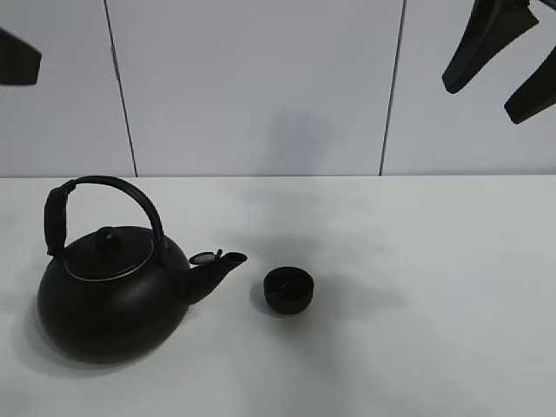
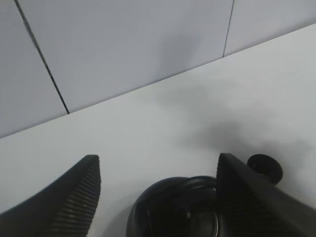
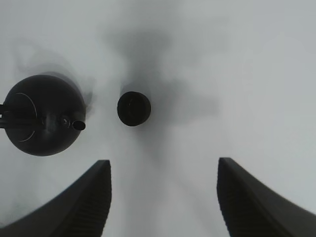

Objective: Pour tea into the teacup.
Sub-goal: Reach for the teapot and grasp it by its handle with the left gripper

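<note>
Exterior high view shows a white surface (image 1: pixel 417 347) with a big black kettle (image 1: pixel 109 295) near its left edge. The kettle stands upright with its lid on and its handle up. Its spout (image 1: pixel 228 260) points right, at the teacup (image 1: pixel 288 289). The teacup sits upright near the middle of the surface, just beside the spout but not touching it. I cannot tell if anything is inside it. The left gripper (image 2: pixel 158 163) hangs in the air over the kettle. Its jaws are wide and hold nothing. The right gripper (image 1: pixel 484 100) is high up over the middle of the surface, near the teacup. Its jaws are wide too and hold nothing.
</note>
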`<act>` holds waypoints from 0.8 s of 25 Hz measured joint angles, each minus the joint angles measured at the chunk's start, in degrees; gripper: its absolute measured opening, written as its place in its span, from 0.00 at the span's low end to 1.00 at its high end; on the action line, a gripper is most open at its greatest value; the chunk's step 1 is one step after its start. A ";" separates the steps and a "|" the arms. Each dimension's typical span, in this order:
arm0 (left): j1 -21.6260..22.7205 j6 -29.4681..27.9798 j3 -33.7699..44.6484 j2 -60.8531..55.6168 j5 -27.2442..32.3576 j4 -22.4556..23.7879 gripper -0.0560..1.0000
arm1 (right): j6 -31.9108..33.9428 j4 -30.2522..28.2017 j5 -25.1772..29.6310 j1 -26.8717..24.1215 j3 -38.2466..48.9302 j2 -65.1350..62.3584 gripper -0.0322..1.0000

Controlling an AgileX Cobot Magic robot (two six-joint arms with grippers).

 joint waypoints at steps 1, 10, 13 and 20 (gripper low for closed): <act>0.00 0.01 1.60 -0.09 -1.20 -0.04 0.51 | 0.00 0.00 0.00 0.00 0.00 0.00 0.45; 0.00 -5.35 9.86 -0.09 -12.91 -0.46 0.50 | 0.00 0.00 -0.05 0.00 0.00 0.00 0.45; 0.00 -12.63 11.84 -0.14 -17.73 -0.09 0.50 | 0.00 -0.05 -0.05 0.00 0.00 0.00 0.45; 0.00 -41.67 20.66 -0.31 -37.01 23.69 0.50 | 0.00 -0.23 -0.12 0.00 0.00 0.00 0.45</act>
